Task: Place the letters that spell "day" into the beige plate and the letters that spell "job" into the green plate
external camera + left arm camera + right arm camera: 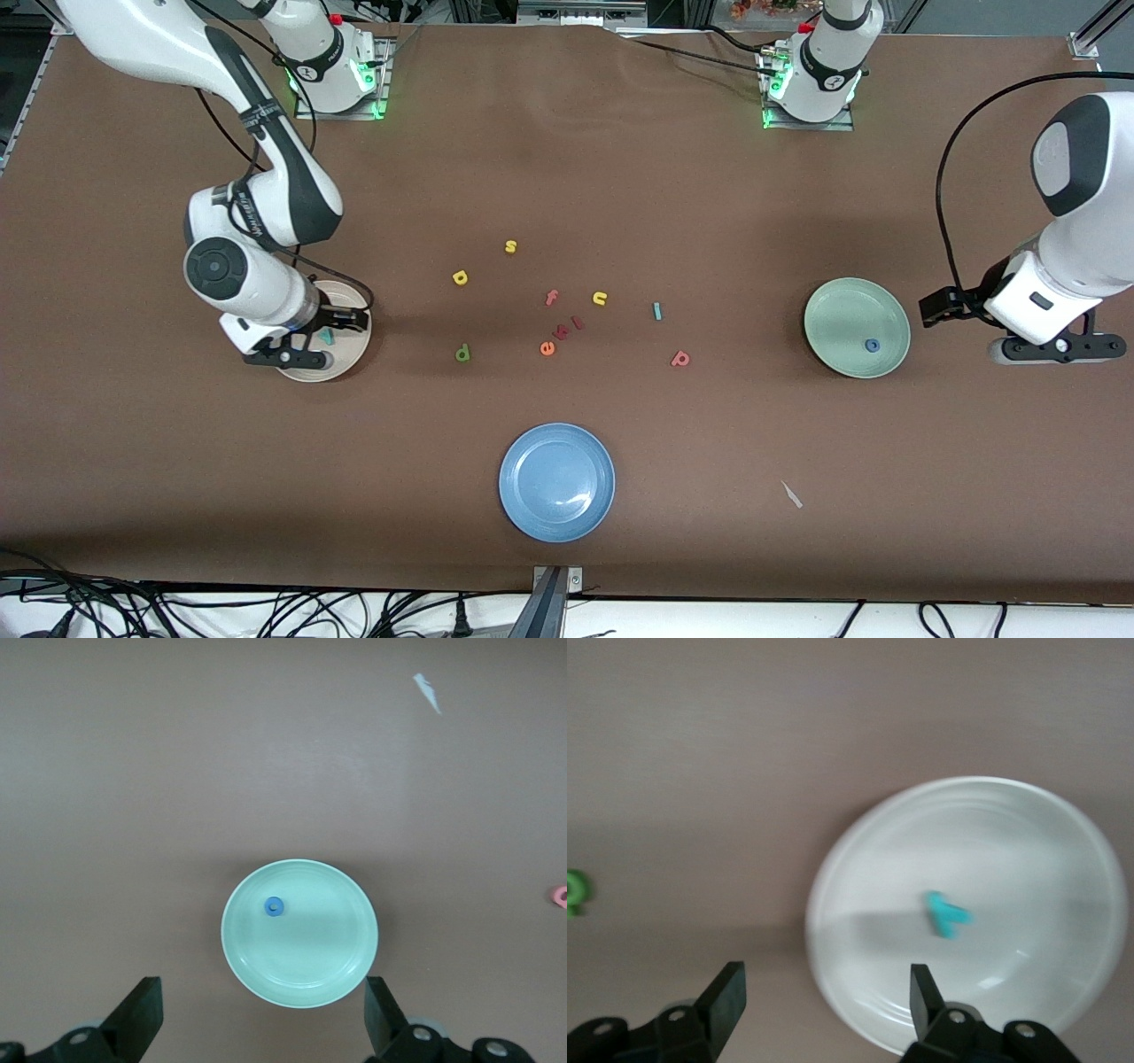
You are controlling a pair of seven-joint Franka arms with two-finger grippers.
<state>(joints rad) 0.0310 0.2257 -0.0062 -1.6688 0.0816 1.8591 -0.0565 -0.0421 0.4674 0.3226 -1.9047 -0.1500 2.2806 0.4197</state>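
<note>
right gripper [321, 332]: fingers apart, we see it over the beige plate [350, 361]
teal "y" [327, 336]: in that plate
left gripper [261, 1023]: fingers apart, near the table's left-arm edge, beside the green plate [842, 306]
blue "o" [873, 346]: in the green plate

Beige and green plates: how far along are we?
Done: teal "y" lies in the round cream-beige plate, blue ring "o" in the pale mint-green plate. Both grippers are open, holding nothing. Left, among others: green "d", yellow "a", pinkish-red "b", teal "j".
</note>
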